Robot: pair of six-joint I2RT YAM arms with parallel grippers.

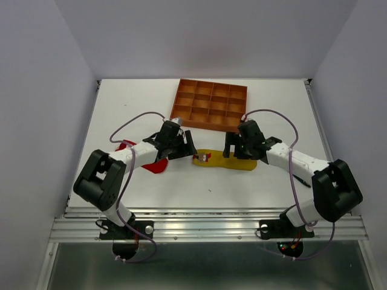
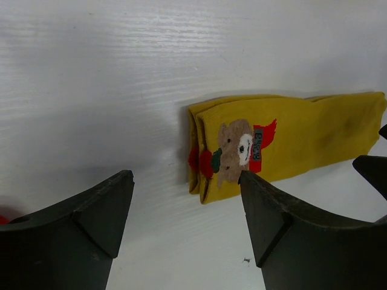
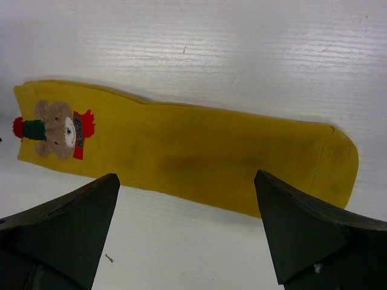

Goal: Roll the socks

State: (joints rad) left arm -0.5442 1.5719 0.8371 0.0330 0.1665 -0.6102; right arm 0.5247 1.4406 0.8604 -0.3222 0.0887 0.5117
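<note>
Dark fingers (image 2: 91, 235) of the left end effector (image 2: 184, 181) fill the near edge of the left wrist view. They are spread wide and hold nothing, poised at the cuff end of the yellow sock (image 2: 302, 136). The right end effector (image 3: 186, 178) is also wide apart and empty, its fingers framing the sock's middle and toe; whether they touch the fabric cannot be told.

The yellow sock lies flat and stretched out on the worktop (image 1: 139, 103) between the two arms, cuff to the left and toe to the right. It sits just on the near side of an orange-brown gridded tray (image 1: 211, 83). Near the cuff is a woven patch (image 2: 239, 151) showing a brown bear on the yellow fabric, with green and red trim. The bear's red scarf carries writing too small to read.

A red sock (image 1: 158, 164) lies further left, partly hidden under the left arm.

The worktop is white with a faint grain. Plain pale walls (image 1: 36, 72) enclose it on the left, right and far sides.
</note>
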